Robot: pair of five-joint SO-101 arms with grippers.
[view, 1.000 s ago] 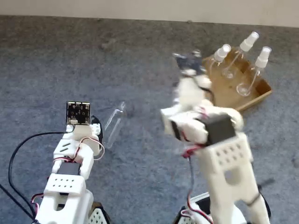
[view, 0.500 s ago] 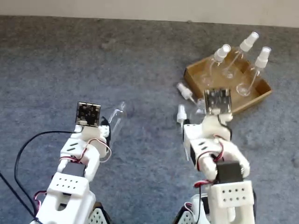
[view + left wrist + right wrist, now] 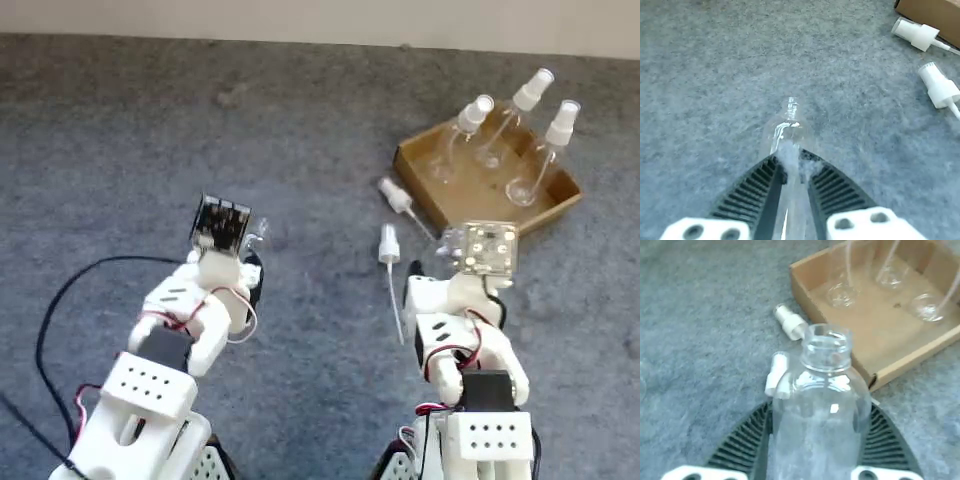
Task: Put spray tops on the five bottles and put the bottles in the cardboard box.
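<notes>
left jaws clenched on lying bottle — flat on tabletop | right jaws grasping open-necked bottle | two spray tops loose beside cardboard box, ahead of the arms | three topped bottles standing inside it

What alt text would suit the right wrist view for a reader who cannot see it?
The right gripper holds an uncapped clear bottle between its black ridged fingers. Past it, two white spray tops lie on the grey carpet, next to an open brown cardboard box that contains three more clear bottles.
</notes>
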